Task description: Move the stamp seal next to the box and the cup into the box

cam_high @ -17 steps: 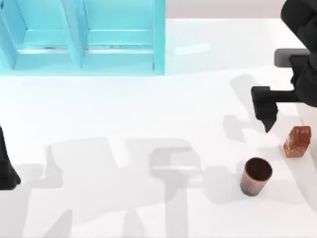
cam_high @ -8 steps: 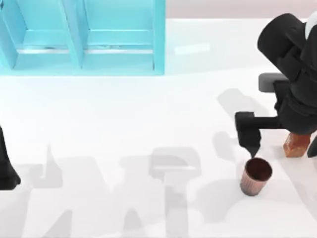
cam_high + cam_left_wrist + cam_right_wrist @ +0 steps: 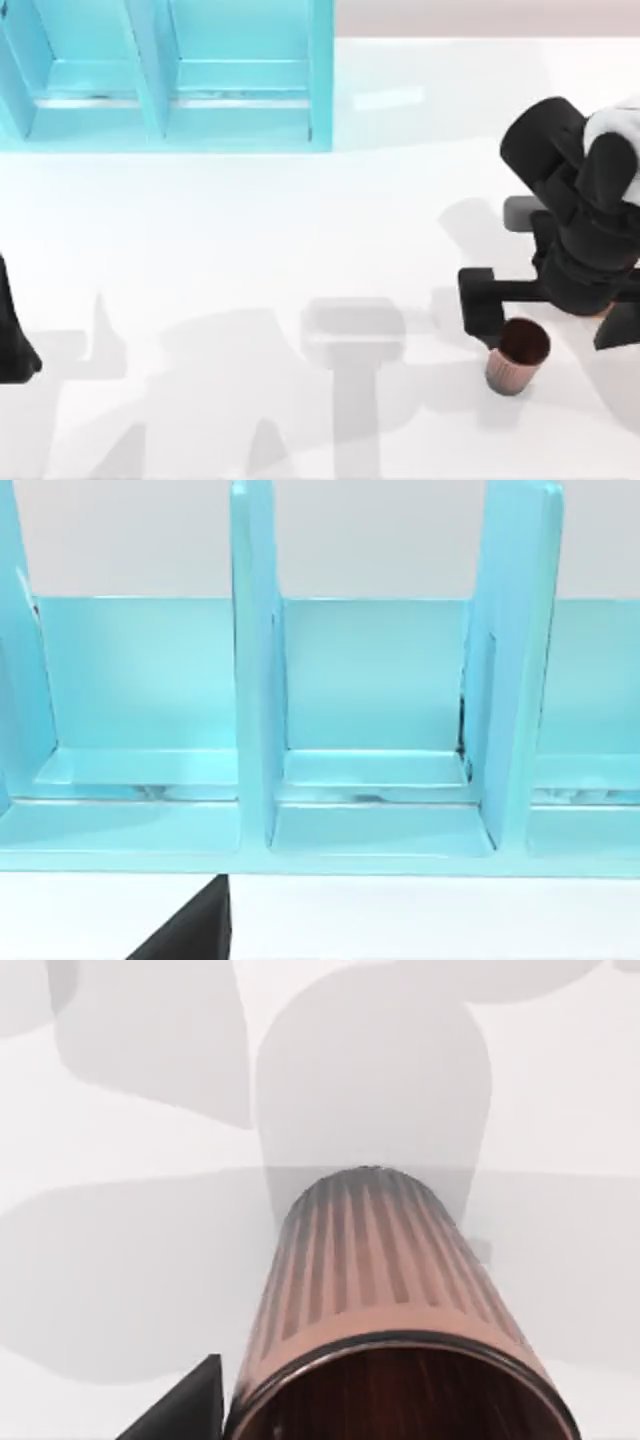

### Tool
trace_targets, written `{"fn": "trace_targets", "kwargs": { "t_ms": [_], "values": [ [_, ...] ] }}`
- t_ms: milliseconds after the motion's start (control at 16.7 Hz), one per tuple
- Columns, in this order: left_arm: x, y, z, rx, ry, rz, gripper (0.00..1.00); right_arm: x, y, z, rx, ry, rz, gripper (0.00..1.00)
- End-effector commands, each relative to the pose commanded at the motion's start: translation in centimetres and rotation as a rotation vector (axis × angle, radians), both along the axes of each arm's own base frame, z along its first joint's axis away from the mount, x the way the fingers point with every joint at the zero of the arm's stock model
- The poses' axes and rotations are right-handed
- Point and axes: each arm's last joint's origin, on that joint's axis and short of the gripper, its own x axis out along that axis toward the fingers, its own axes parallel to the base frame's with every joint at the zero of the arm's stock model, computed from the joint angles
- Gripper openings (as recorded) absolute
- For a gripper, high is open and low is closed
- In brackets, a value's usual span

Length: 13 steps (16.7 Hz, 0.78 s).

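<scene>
Moved down and leftward across the last second: right arm now low over the right side of the tabletop (image 3: 300, 220), its body covering the stamp seal apart from what may be a thin orange sliver at the arm's lower edge, hard to confirm.

Largest to smallest from here. White tabletop, crossed by grey shadows. Blue box (image 3: 165, 75) at the far left rear, open compartments split by upright dividers, well apart from everything else; seen close and head-on in the left wrist view (image 3: 370, 780). Right arm bulk, black with a white patch, hanging above the cup. Left arm parked at the left edge, low in the top view; cannot tell whether its end effector is released or clenched.

Right end effector (image 3: 545, 320) spread wide and released, grasping nothing, one dark finger just left of the cup (image 3: 518, 355), the other at the far right edge, so the cup sits between or just forward of them. Cup upright, near the right front, rim filling the foreground in the right wrist view (image 3: 390, 1330).

Handling, as a judgement: cup likely light and rigid, ribbed sides giving grip, tapered wall prone to slipping upward out of a squeeze. Best taken across the ribbed wall near mid-height, fingers on opposite sides, kept upright.
</scene>
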Motion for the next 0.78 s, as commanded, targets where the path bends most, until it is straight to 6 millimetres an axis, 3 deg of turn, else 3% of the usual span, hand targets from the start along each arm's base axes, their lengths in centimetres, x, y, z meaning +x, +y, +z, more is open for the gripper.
{"fn": "trace_targets", "kwargs": {
  "t_ms": [180, 420, 780],
  "values": [
    [0.0, 0.0, 0.0, 0.0, 0.0, 0.0, 1.0, -0.22, -0.08, -1.57, -0.001, 0.002, 0.0, 1.0],
    [0.0, 0.0, 0.0, 0.0, 0.0, 0.0, 1.0, -0.22, -0.08, -1.6, -0.001, 0.002, 0.0, 1.0],
    [0.0, 0.0, 0.0, 0.0, 0.0, 0.0, 1.0, -0.22, -0.08, -1.6, -0.001, 0.002, 0.0, 0.55]
  ]
}}
